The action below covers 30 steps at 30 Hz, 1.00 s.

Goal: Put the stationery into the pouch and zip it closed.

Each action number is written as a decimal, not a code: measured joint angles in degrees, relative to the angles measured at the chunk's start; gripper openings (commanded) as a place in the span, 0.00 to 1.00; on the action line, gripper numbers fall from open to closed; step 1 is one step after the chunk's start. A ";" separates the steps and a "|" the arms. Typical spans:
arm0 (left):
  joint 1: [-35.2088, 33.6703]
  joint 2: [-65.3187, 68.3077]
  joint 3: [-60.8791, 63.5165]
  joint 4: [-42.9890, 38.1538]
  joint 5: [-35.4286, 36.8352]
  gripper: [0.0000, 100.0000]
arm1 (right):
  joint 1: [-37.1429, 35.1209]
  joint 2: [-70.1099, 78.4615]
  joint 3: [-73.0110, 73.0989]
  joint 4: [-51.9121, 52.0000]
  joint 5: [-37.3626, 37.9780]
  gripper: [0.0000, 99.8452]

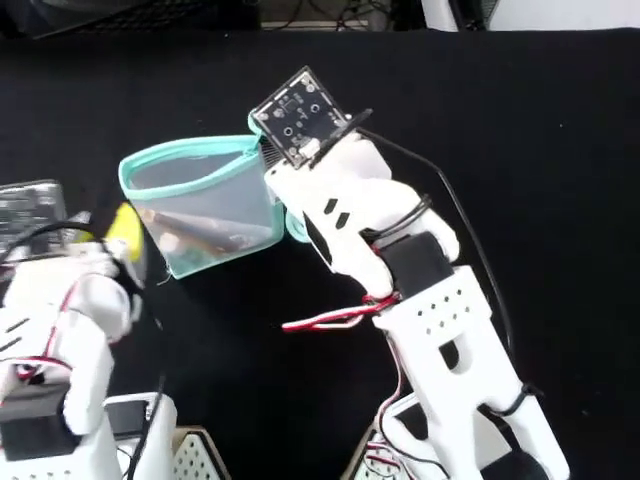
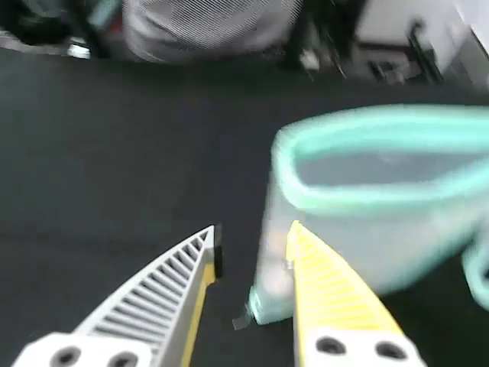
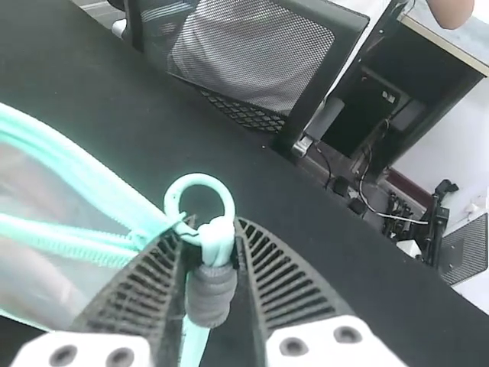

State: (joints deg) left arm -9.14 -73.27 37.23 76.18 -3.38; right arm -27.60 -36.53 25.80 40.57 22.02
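The right tool (image 3: 208,229) clamps the zip pull (image 3: 215,238) at the frame-right end of the open pouch (image 1: 205,215), which runs left to the left tool (image 2: 253,228), jaws spread.

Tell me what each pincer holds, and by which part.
The right pincer grips the pouch by its zipper pull. The left pincer is open and holds nothing.

pouch (image 2: 367,222) blurred, stationery (image 1: 200,238) inside too indistinct to identify
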 measured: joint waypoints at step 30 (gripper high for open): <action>1.76 0.62 31.65 -40.97 12.40 0.30 | -18.20 -12.40 1.76 15.12 15.56 0.01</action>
State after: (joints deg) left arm -7.38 -72.66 68.88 35.21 9.01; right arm -45.80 -48.92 27.56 55.69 37.58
